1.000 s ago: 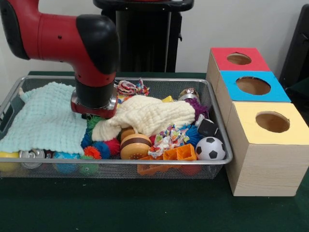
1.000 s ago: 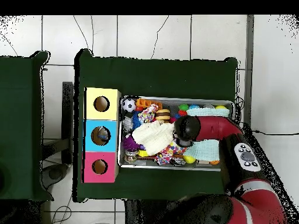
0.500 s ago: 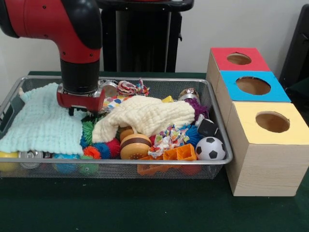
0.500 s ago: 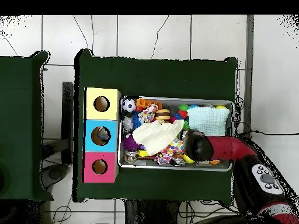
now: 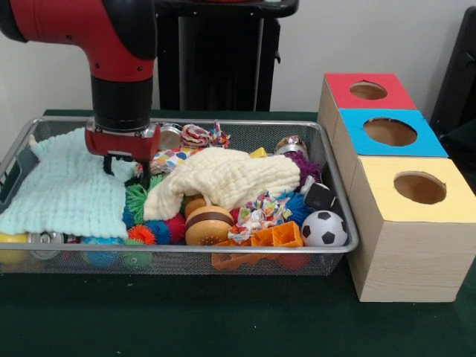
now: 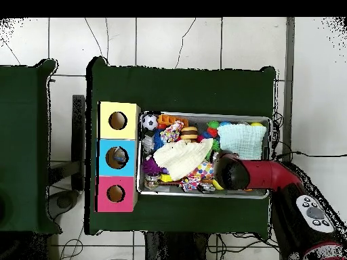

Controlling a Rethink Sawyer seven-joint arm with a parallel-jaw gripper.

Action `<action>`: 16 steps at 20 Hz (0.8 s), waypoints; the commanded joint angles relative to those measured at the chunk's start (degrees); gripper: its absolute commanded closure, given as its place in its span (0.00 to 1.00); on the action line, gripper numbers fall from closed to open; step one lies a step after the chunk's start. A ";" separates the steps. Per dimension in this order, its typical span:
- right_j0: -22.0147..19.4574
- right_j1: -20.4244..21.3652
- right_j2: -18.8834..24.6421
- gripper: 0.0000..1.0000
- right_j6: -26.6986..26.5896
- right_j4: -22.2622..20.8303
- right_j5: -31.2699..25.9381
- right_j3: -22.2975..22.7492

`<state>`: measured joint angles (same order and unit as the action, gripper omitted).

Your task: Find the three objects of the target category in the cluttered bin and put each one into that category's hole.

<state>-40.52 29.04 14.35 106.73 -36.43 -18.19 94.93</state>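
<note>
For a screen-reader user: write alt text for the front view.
A red and black robot arm's gripper hangs over the far left of a wire mesh bin crammed with toys and two cloths, mint and cream. Beside the bin stand three wooden boxes with holes, topped red, blue and yellow.

We read this as a robotics lab. A green-covered table [image 6: 183, 81] stands on white floor tiles [image 6: 162, 40], with cables [image 6: 68, 250] trailing off the table's edges. The red arm [image 5: 82, 30] on a black pedestal [image 5: 219, 56] at the far edge, before a plain white wall [image 5: 349, 37], supports it.
</note>
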 commanded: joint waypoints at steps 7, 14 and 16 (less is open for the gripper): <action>-4.21 6.01 9.03 0.00 -6.36 1.27 -5.77 4.99; -4.35 8.07 8.53 0.00 -4.49 0.00 -3.82 5.91; -3.83 8.57 8.02 0.00 -3.80 -0.49 -3.03 6.08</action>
<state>-44.20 35.40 18.06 106.73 -36.31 -18.31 95.12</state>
